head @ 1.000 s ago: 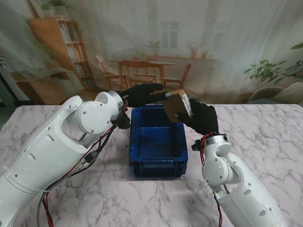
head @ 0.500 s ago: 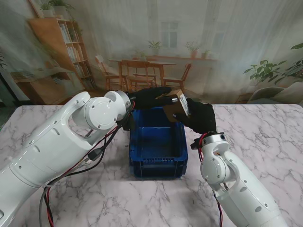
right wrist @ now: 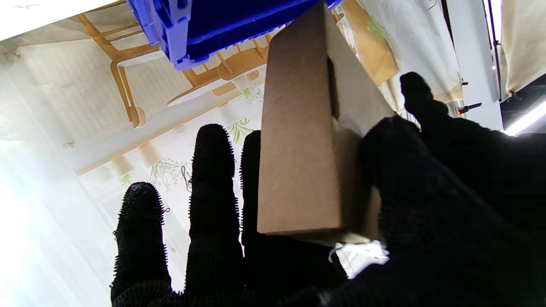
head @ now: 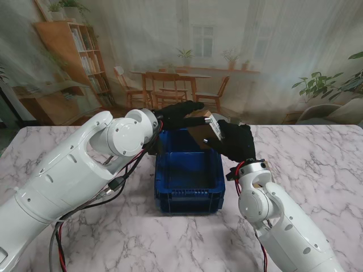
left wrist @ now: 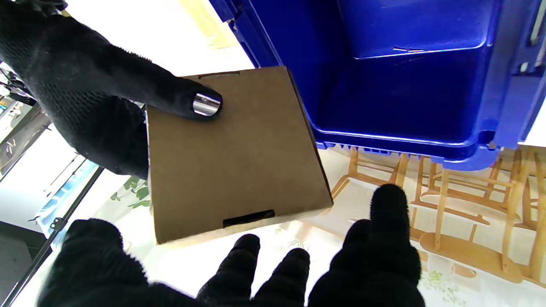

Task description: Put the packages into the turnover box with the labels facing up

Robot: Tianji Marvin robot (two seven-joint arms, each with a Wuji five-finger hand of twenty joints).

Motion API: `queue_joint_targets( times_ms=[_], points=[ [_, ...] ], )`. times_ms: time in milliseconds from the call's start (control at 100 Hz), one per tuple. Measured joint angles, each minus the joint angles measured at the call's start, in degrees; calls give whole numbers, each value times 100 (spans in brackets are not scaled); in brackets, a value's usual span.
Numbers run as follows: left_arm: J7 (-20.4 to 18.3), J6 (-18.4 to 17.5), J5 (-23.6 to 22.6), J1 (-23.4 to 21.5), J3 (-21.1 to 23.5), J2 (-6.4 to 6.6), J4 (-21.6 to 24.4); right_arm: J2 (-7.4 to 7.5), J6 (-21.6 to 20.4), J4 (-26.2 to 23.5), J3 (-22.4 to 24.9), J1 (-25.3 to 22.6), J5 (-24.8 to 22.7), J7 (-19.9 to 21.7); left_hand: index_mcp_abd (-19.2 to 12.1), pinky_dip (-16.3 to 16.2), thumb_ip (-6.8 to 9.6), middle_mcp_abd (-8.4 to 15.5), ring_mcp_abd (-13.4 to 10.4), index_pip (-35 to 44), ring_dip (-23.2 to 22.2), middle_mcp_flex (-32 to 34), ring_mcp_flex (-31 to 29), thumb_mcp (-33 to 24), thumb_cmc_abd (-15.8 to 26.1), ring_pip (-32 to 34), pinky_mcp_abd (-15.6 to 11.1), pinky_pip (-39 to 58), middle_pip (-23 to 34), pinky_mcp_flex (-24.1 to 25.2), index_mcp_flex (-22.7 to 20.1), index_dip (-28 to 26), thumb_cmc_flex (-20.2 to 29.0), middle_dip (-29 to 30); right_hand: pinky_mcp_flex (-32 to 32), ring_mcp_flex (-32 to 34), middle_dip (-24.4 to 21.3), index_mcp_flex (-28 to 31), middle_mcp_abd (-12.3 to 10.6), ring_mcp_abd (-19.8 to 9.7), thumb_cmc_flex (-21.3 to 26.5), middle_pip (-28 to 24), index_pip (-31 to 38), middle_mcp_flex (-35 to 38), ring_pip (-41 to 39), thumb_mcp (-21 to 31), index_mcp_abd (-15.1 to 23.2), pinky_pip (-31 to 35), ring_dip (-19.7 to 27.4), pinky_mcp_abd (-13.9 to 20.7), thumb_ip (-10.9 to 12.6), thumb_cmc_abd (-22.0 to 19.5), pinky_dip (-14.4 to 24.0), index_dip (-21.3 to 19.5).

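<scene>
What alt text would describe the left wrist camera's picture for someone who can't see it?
A flat brown cardboard package is held beside the rim of a deep blue plastic turnover box, with a black-gloved right hand pressing a finger on its plain face. The black-gloved left hand's fingertips reach toward the package's edge.

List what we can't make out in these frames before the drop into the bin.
- Label text on the cardboard package: stand view, too small and edge-on; both wrist views show only plain brown faces.
- Left hand contact with the package: stand view, too small to settle; left wrist view shows its fingertips near the edge, touch unclear.
- Right hand palm side: hidden by the package in the right wrist view.
- Blue turnover box near floor: hidden by its front wall, stand view.
</scene>
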State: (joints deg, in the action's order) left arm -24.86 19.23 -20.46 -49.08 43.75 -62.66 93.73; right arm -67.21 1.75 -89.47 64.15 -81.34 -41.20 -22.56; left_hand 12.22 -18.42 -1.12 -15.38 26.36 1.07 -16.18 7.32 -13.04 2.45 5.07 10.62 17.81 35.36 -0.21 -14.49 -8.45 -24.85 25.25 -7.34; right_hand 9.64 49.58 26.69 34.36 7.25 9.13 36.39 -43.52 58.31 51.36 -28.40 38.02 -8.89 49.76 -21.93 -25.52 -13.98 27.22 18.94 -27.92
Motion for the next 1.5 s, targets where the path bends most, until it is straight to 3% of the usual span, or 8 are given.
queue_joint_targets(
  times_ms=[160, 290, 540, 820, 1100, 1300, 1380, 1500],
  points=[
    [69, -4, 110, 58, -134, -31, -67, -5, 12, 17, -95, 61, 78, 8, -64, 0, 0, 76, -109, 0, -31, 0, -55, 11, -66, -1, 98, -1, 7, -27, -4, 17, 12, -64, -11, 0, 0, 0, -2, -1, 0, 1, 0, 2, 0, 0, 5, -45, 0, 0, 0, 0, -2, 0],
    [151, 28, 193, 123, -241, -75, -138, -13, 15, 37, -119, 82, 126, 6, -64, -148, 0, 86, -109, 41, -834, 0, -62, 8, -66, 2, 179, 472, 27, -81, 33, 18, 93, -586, -44, 0, 0, 1, -3, -2, 0, 3, 0, 6, 0, 0, 8, -66, 0, 0, 0, 0, -9, -9],
    [487, 47, 235, 102, -235, -171, -235, -9, -63, 29, -108, 62, 118, 29, -68, -782, 0, 56, -87, 790, -2123, 808, -425, 47, -132, 340, 221, 1366, 427, -212, -606, -971, 1496, -1691, -49, 0, 0, 1, -3, -4, -10, 11, 7, 7, 0, -4, 8, -129, 0, -3, -1, 0, -57, -16],
    [728, 233, 246, 7, -194, -263, -218, 17, -189, 39, -139, 74, 33, 46, -124, -927, -13, -4, 12, 981, -2131, 1447, -648, 68, -151, 343, 236, 1673, 595, -404, -1276, -1382, 1526, -2223, -107, -2, 0, 60, -3, -9, -19, 22, 55, 25, 0, -154, 5, -241, 0, -5, -16, -1, -77, -62],
    [914, 204, 159, 10, -233, -319, -240, 25, -209, 94, -208, 98, -1, 33, -134, -927, -55, -1, 253, 1245, -2285, 1962, -911, 344, -991, 373, 614, 1906, 840, -701, -1764, -1592, 2314, -2689, -123, -3, 0, 112, -3, -14, -19, 71, 59, 29, 0, -238, 1, -343, 0, -6, -82, 0, -130, -71],
    [813, 264, 268, 52, -249, -319, -248, 25, -210, 111, -206, 80, -46, 32, -221, -963, 329, -2, 352, 1395, -2890, 1991, -911, -308, -1471, 374, 685, 2152, 1316, -829, -1771, -1877, 2116, -3395, -123, -4, 0, 141, -3, -49, -19, 71, 75, 30, 0, -238, 1, -369, 0, -7, -82, 56, -135, -86],
    [801, 316, 395, 22, -187, -319, -246, 25, -210, 105, -196, 73, -65, 30, -269, -1158, 31, -2, 353, 1398, -3124, 1984, -911, 52, -1326, 457, 668, 2432, 1375, -855, -1750, -1910, 2184, -3490, -123, -4, 0, 142, -3, -50, -19, 72, 76, 34, 0, -238, 1, -371, 0, -7, -82, 56, -136, -98],
    [738, 377, 431, -44, -100, -311, -222, 25, -207, 77, -188, 72, -101, -6, -344, -1281, -15, 4, 305, 1046, -2766, 1813, -911, 144, -865, 502, 571, 2675, 1011, -860, -1672, -1481, 1927, -2818, -123, -4, 37, 141, -3, -51, -19, 73, 76, 35, 0, -223, 1, -373, 0, -7, -82, 56, -136, -98]
  ],
)
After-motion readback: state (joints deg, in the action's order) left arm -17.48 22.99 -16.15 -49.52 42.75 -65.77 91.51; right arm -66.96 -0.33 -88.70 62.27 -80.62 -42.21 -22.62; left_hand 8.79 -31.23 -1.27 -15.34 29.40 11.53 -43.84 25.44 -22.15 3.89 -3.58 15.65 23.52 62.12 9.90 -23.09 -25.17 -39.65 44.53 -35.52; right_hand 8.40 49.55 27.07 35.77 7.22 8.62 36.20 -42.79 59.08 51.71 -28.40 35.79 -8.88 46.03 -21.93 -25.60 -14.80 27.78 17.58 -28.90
